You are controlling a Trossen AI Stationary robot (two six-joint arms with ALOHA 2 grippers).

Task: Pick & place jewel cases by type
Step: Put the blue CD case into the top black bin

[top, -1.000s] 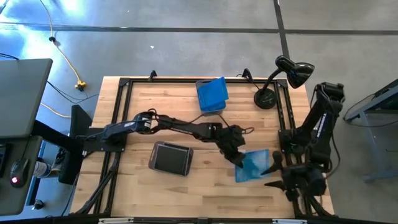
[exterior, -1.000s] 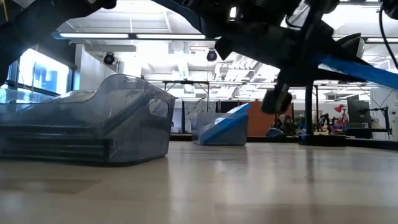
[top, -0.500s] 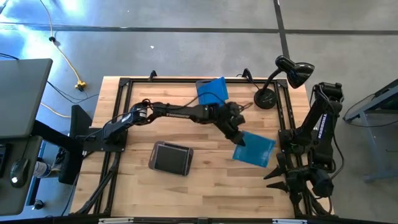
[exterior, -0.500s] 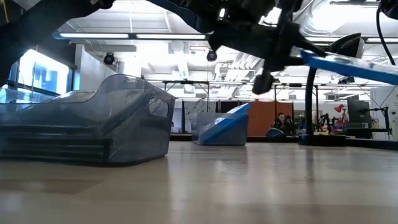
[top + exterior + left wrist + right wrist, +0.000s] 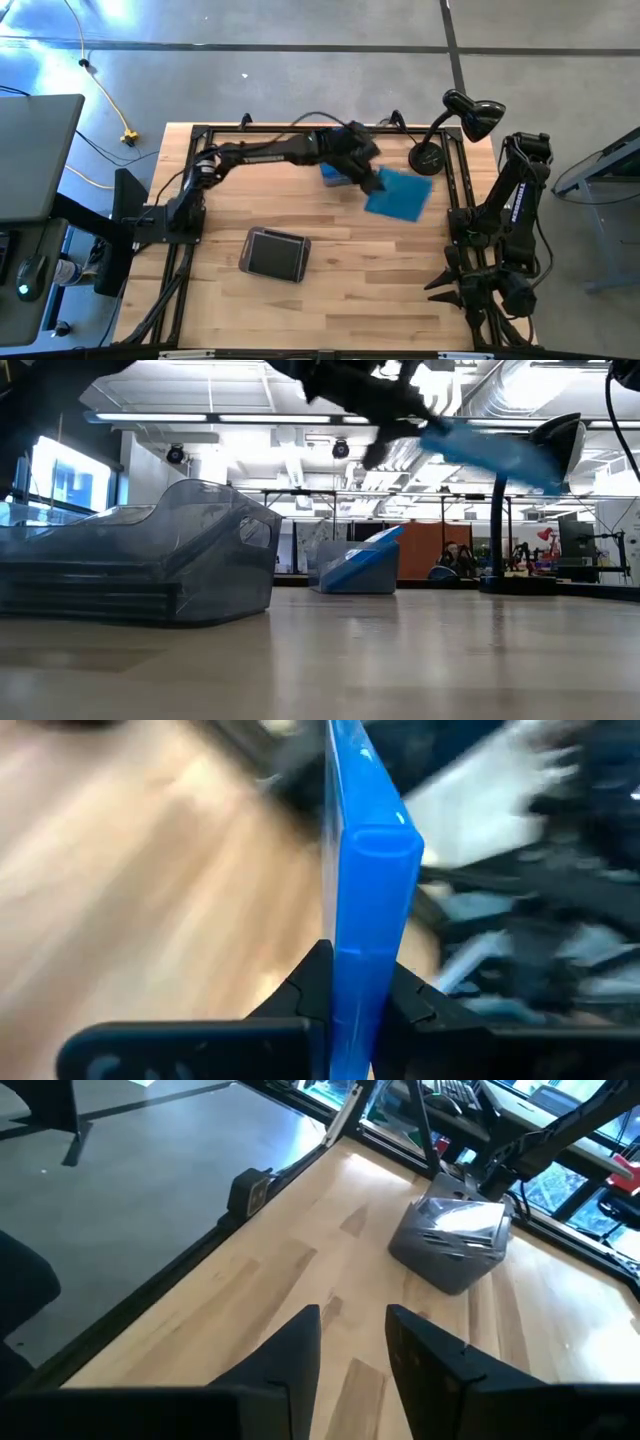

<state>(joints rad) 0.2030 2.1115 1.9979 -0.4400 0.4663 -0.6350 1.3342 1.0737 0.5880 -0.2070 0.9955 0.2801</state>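
My left gripper [image 5: 371, 181] is shut on a translucent blue jewel case [image 5: 399, 194], held high over the table's far right part. It stands just right of the tub [image 5: 336, 168] holding other blue cases, which my arm partly hides. In the low view the case [image 5: 492, 450] slants in the air to the right of that tub [image 5: 356, 570]. A smoky-grey tub [image 5: 275, 254] with dark cases rests on the table at the near middle. My right gripper [image 5: 355, 1335] is open and empty at the table's near right corner [image 5: 447, 285]. My left gripper pinches the blue case at its edge [image 5: 358, 982] between the two fingers [image 5: 308, 985], one on each flat face. The fingers come from the table's left, at the case's left side [image 5: 378, 186]. The case is lifted clear and slants down toward the right.
A black desk lamp [image 5: 441, 140] stands at the far right corner, close to the held case. The black frame rail [image 5: 200, 180] runs round the table. Bare wood [image 5: 400, 280] lies between the grey tub and my right arm.
My left gripper has swung from the near right part toward the far edge and up, to beside the tub of blue cases. It has stayed shut on the blue case, which has travelled with it, clear of the table.
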